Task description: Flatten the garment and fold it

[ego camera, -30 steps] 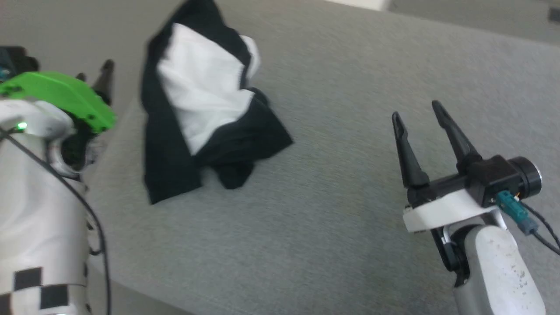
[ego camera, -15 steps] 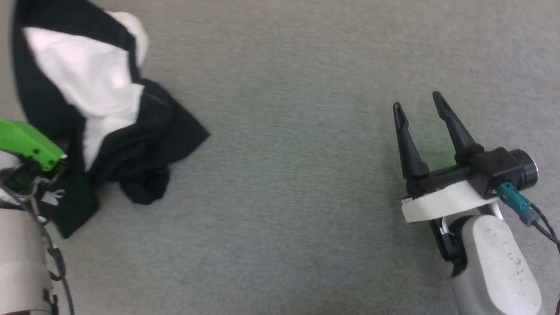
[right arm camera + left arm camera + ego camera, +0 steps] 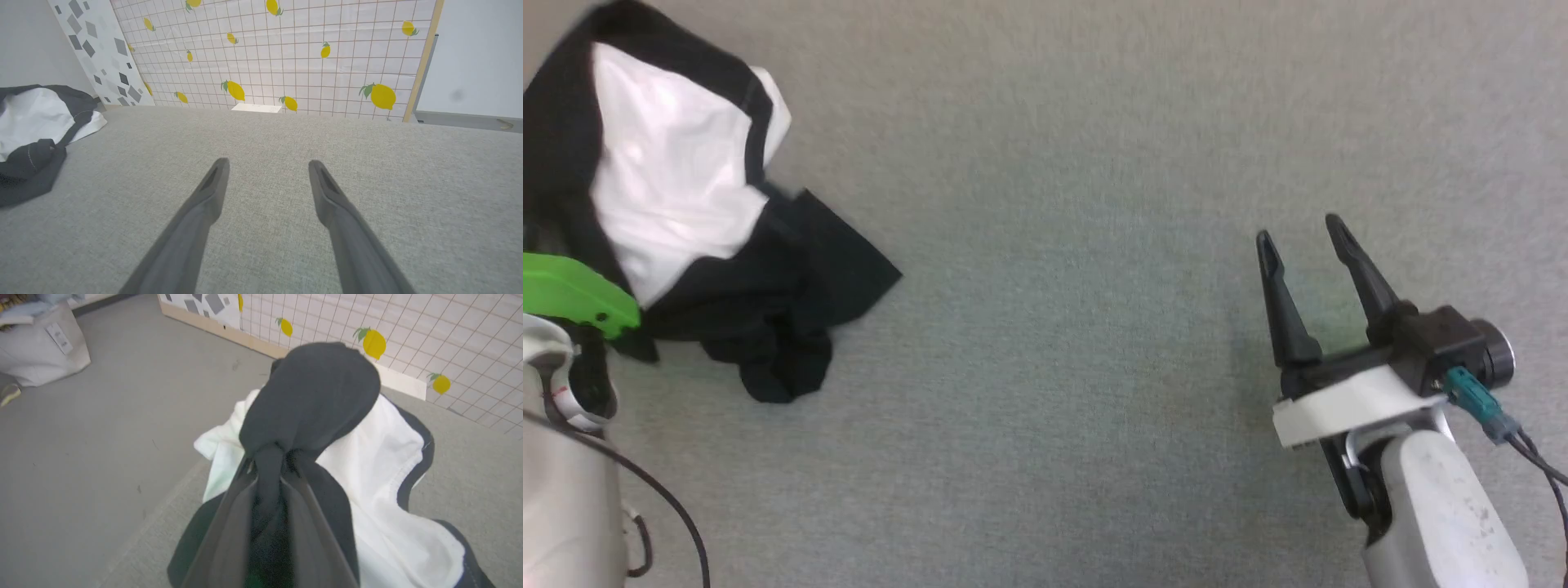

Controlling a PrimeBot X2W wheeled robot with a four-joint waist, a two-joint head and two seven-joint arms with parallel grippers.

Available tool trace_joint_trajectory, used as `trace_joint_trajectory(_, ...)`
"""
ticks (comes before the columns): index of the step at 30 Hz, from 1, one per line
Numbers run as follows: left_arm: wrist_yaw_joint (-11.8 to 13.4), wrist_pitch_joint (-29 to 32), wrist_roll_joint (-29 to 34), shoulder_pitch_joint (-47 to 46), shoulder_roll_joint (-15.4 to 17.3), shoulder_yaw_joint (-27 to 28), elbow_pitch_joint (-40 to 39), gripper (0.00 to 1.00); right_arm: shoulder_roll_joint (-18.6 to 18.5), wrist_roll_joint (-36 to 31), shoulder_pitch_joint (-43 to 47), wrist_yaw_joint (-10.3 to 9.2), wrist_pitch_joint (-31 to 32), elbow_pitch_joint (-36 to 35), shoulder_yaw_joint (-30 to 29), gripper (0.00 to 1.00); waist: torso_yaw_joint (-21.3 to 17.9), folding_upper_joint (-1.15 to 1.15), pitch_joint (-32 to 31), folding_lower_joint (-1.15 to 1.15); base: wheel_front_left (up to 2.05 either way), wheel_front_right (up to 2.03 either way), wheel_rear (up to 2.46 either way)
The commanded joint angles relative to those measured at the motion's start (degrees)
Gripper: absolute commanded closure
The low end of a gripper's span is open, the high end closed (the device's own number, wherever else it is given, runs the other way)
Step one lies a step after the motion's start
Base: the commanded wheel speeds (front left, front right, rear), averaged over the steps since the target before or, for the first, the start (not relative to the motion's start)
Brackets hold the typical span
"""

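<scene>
Near the left edge of the tabletop [image 3: 1094,204] your garment [image 3: 678,188] lies bunched; left tool [image 3: 271,473] is clamped on a black fold, right tool [image 3: 1298,233] spread wide, empty. Soft, limp, light cloth: take hems or corners

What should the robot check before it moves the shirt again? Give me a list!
1. Left end effector shut on the garment's black fold: ok.
2. Right end effector open and holding nothing: ok.
3. Right end effector apart from the garment: ok.
4. Garment lying flat: not ok, it is bunched in a heap.
5. Whole garment resting on the grey surface: not ok, part is held up by the left end effector.
</scene>
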Motion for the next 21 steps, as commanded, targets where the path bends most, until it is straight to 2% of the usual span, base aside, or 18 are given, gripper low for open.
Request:
trace_joint_trajectory(1,-0.65,-10.43,3.55,-1.15,1.39,-0.99,-0.95,1.0,-0.01,0.32,2.11,-0.1,-0.32,-0.01,-1.05,0.0,2.13,0.0,-9.31,0.0,0.0,0.0,0.0)
trace_joint_trajectory(6,-0.95,-14.86,7.72,-3.39,1.7,-3.62,-5.22,1.0,-0.01,0.69,4.93,-0.1,-0.34,0.07,-2.1,0.0,0.87,0.0,-15.36,0.0,0.0,0.0,0.0)
trace_joint_trajectory(14,-2.75,-13.76,9.76,-8.52,-1.64,-10.07,-13.44,1.0,-0.01,1.46,9.36,-0.1,0.07,-0.95,-4.04,0.0,-3.87,0.0,-21.71,0.0,0.0,0.0,0.0)
trace_joint_trajectory(17,-3.69,-12.24,8.61,-11.7,-4.24,-12.34,-15.13,1.0,-0.01,1.54,10.73,-0.1,0.62,-1.52,-4.56,0.0,-5.81,0.0,-22.5,0.0,0.0,0.0,0.0)
trace_joint_trajectory(21,-4.72,-11.23,5.5,-16.06,-10.05,-15.15,-15.8,1.0,-0.01,1.52,11.94,-0.1,1.31,-1.92,-5.02,0.0,-7.87,0.0,-22.8,0.0,0.0,0.0,0.0)
